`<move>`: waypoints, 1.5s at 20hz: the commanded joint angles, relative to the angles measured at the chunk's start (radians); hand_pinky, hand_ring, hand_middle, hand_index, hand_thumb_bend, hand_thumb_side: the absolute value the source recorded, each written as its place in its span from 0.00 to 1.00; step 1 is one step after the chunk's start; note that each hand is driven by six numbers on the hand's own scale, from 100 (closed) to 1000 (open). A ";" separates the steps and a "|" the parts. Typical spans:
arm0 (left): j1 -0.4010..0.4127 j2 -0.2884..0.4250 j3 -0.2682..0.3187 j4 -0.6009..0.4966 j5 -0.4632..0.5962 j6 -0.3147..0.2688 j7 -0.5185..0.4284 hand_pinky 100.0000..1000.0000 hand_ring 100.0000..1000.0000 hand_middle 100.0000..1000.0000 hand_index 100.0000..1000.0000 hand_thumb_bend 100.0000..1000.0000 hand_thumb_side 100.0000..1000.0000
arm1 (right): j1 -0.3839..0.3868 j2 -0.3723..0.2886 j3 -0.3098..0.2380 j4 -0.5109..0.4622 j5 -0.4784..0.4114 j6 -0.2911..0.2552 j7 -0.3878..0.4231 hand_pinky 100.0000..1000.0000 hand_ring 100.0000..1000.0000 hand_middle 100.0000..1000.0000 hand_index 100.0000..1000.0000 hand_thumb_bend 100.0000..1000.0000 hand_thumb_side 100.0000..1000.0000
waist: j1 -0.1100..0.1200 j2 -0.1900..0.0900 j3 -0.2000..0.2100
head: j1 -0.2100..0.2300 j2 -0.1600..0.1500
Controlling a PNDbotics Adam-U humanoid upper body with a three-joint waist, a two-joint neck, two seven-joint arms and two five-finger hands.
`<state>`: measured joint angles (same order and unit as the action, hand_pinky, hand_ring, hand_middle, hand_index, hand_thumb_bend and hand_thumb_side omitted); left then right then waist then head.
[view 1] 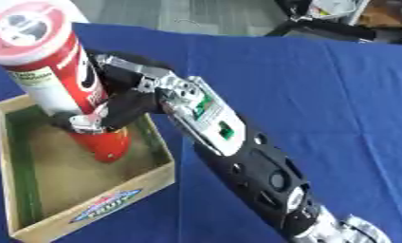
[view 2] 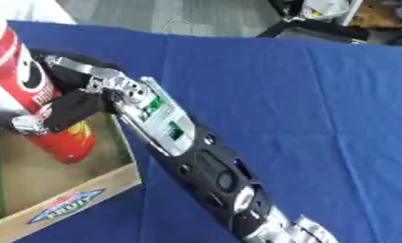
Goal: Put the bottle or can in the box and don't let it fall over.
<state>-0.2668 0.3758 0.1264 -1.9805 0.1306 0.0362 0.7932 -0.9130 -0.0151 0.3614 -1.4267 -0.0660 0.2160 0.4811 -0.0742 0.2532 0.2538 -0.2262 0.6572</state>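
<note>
1. Blue cloth covers the bench (view 1: 320,95), which fills most of both views; grey floor and dark clutter show beyond its far edge at 12 to 1 o'clock.
2. An open cardboard box (view 1: 146,182) sits at the 8 o'clock side of the left eye view, its inside lined brown with green along the walls and a blue-and-red logo on its near wall.
3. A tall red can (view 1: 59,71) with a white lid and a black-and-white label stands over the box, leaning a little so its top points toward 11 o'clock. Its lower end is inside the box opening, at or near the floor; whether it rests there cannot be told.
4. The right robot hand (view 1: 113,114) has its dark fingers curled round the lower half of the can, holding it.
5. Its black and silver forearm (view 1: 254,166) runs from the hand down toward 5 o'clock, passing to the right of the box.
6. No left robot hand shows in either view.
</note>
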 commanded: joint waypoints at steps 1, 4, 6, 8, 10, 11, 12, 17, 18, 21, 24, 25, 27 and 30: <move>-0.005 0.011 0.010 -0.020 -0.007 0.000 0.000 0.86 0.61 0.80 0.72 0.00 0.61 | -0.012 -0.012 -0.018 -0.005 0.039 0.007 0.014 1.00 1.00 1.00 1.00 0.18 0.00 | 0.015 -0.015 0.001 | 0.002 0.001; -0.003 0.010 0.010 -0.020 -0.008 0.000 -0.001 0.86 0.61 0.80 0.72 0.00 0.61 | -0.012 -0.012 -0.017 -0.013 0.061 0.012 0.037 1.00 1.00 1.00 1.00 0.00 0.00 | 0.018 -0.013 0.000 | 0.005 0.002; -0.002 0.010 0.010 -0.020 -0.010 0.001 -0.001 0.86 0.61 0.80 0.72 0.00 0.60 | -0.011 -0.016 -0.019 -0.018 0.074 -0.005 0.072 1.00 1.00 1.00 1.00 0.00 0.03 | 0.020 -0.013 -0.001 | 0.007 0.002; -0.001 0.009 0.011 -0.020 -0.014 0.002 0.000 0.86 0.61 0.80 0.72 0.00 0.60 | -0.009 -0.017 -0.024 -0.018 0.094 -0.026 0.084 1.00 1.00 1.00 1.00 0.00 0.65 | 0.021 -0.012 -0.002 | 0.008 0.001; 0.000 0.009 0.011 -0.020 -0.016 0.003 0.000 0.86 0.61 0.80 0.72 0.00 0.60 | -0.010 -0.018 -0.024 -0.016 0.122 -0.048 0.097 1.00 1.00 1.00 1.00 0.00 0.64 | 0.022 -0.011 -0.002 | 0.009 0.001; 0.000 0.009 0.011 -0.020 -0.016 0.003 -0.001 0.86 0.61 0.80 0.72 0.00 0.61 | -0.010 -0.018 -0.023 -0.013 0.137 -0.060 0.104 1.00 1.00 1.00 1.00 0.00 0.45 | 0.023 -0.011 -0.002 | 0.009 0.001; 0.000 0.009 0.011 -0.020 -0.017 0.003 0.000 0.86 0.61 0.80 0.72 0.00 0.60 | -0.009 -0.017 -0.024 -0.008 0.150 -0.069 0.113 1.00 1.00 1.00 1.00 0.00 0.15 | 0.023 -0.010 -0.002 | 0.009 0.001; 0.001 0.007 0.013 -0.020 -0.018 0.003 0.002 0.86 0.61 0.80 0.72 0.00 0.60 | -0.008 -0.013 -0.032 0.019 0.182 -0.069 0.150 1.00 1.00 1.00 1.00 0.16 0.00 | 0.024 -0.008 0.000 | 0.009 -0.001; 0.001 0.007 0.013 -0.020 -0.018 0.003 0.003 0.86 0.61 0.80 0.72 0.00 0.60 | -0.008 -0.013 -0.034 0.020 0.186 -0.063 0.144 1.00 1.00 1.00 1.00 0.16 0.00 | 0.024 -0.007 0.000 | 0.008 -0.001; 0.001 0.007 0.014 -0.020 -0.019 0.002 0.004 0.86 0.61 0.80 0.72 0.00 0.60 | -0.009 -0.014 -0.034 0.016 0.184 -0.053 0.129 1.00 1.00 1.00 1.00 0.00 0.00 | 0.023 -0.006 -0.002 | 0.010 -0.001; 0.000 0.007 0.015 -0.020 -0.021 0.003 0.003 0.86 0.61 0.80 0.72 0.00 0.60 | -0.009 -0.016 -0.032 0.010 0.180 -0.060 0.132 1.00 1.00 1.00 1.00 0.00 0.00 | 0.023 -0.004 -0.004 | 0.011 -0.002; 0.000 0.007 0.015 -0.020 -0.022 0.003 0.003 0.86 0.61 0.80 0.72 0.00 0.60 | -0.007 -0.016 -0.033 0.010 0.177 -0.063 0.132 1.00 1.00 1.00 1.00 0.00 0.00 | 0.022 -0.003 -0.005 | 0.012 -0.003; 0.001 0.007 0.015 -0.020 -0.023 0.003 0.002 0.86 0.61 0.80 0.72 0.00 0.60 | -0.006 -0.018 -0.038 0.006 0.167 -0.066 0.128 1.00 1.00 1.00 1.00 0.00 0.00 | 0.023 -0.003 -0.007 | 0.016 -0.003; 0.004 0.008 0.017 -0.020 -0.024 0.006 0.003 0.86 0.61 0.80 0.72 0.00 0.60 | -0.009 -0.027 -0.047 -0.026 0.135 -0.062 0.118 1.00 1.00 1.00 1.00 0.00 0.00 | 0.023 -0.005 -0.010 | 0.021 -0.002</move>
<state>-0.2579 0.3677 0.1327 -1.9805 0.1147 0.0398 0.7969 -0.9050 -0.0305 0.3249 -1.4200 0.0858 0.1535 0.6053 -0.0631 0.2639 0.2435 -0.2091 0.6575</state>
